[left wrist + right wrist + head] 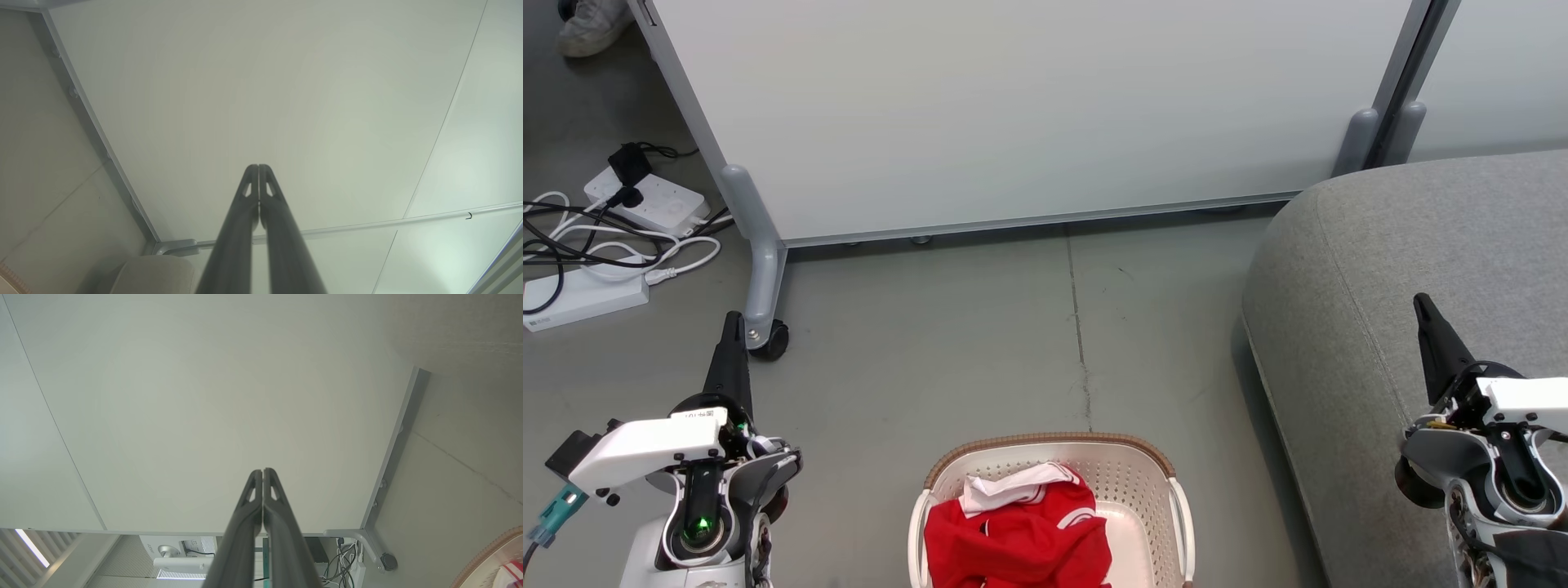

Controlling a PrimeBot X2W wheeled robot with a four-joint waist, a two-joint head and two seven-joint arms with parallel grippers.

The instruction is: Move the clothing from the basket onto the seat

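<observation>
Both claws are pressed together with nothing pinched between the fingers. The left gripper (734, 327) hangs above the floor (980, 343) at the lower left of the head view, and the right gripper (1426, 314) shows against the seat (1421, 229) at the lower right; both point away from the robot. The clothing (1021, 535), red with white trim, lies crumpled inside the basket (1131, 482), heaped toward its left and near side with a white-edged fold on top, so the perforated wall and part of the bottom show bare on the right. The basket stands on the grey floor between the two grippers, at the lower edge of the head view, near the seat's rounded front corner but apart from it. Beyond the basket a large white panel (1029, 106) stands on grey legs, one ending in a black castor (770, 340). At the far left white power strips (654, 204) lie among tangled cables, and a pale shoe (592, 28) shows in the top corner.
</observation>
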